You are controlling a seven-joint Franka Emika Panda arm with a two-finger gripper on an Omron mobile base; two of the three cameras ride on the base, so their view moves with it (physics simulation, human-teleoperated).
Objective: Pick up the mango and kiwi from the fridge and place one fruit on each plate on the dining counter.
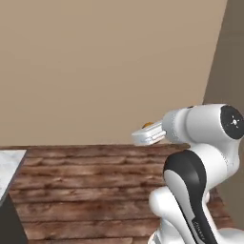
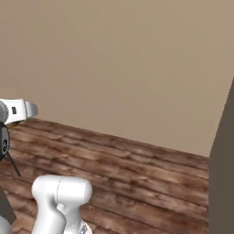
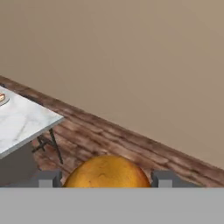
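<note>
Nearest the hand camera, at 6 o'clock in the hand view, sits the mango point(image 3: 107, 172), a rounded orange-yellow fruit held between the two dark fingertips point(image 3: 49, 178) of the pincer point(image 3: 107, 178). One tip shows at each side of the fruit, touching it, so the pincer is pinching the mango. In the left base view a sliver of the same orange fruit point(image 1: 148, 125) peeks above the white hand at about 3 o'clock, with the pincer point(image 1: 144, 136) pointing toward 9 o'clock, out over the floor. The right base view catches the white end of the hand at 9 o'clock, but from there I cannot tell how the tips stand.

Beyond the mango, at 9 o'clock in the hand view, a corner of the marble worktop point(image 3: 22, 122) juts in, white with grey veining, and a plate point(image 3: 2, 99) with something orange on it is cut off by the picture's edge. Thin dark legs point(image 3: 51, 144) stand under that corner. The left base view shows a marble corner point(image 1: 8, 167) at 8 o'clock, well apart from the pincer.

Farther out, a dark wooden plank floor point(image 2: 137, 178) runs to a plain tan wall point(image 2: 128, 64).
</note>
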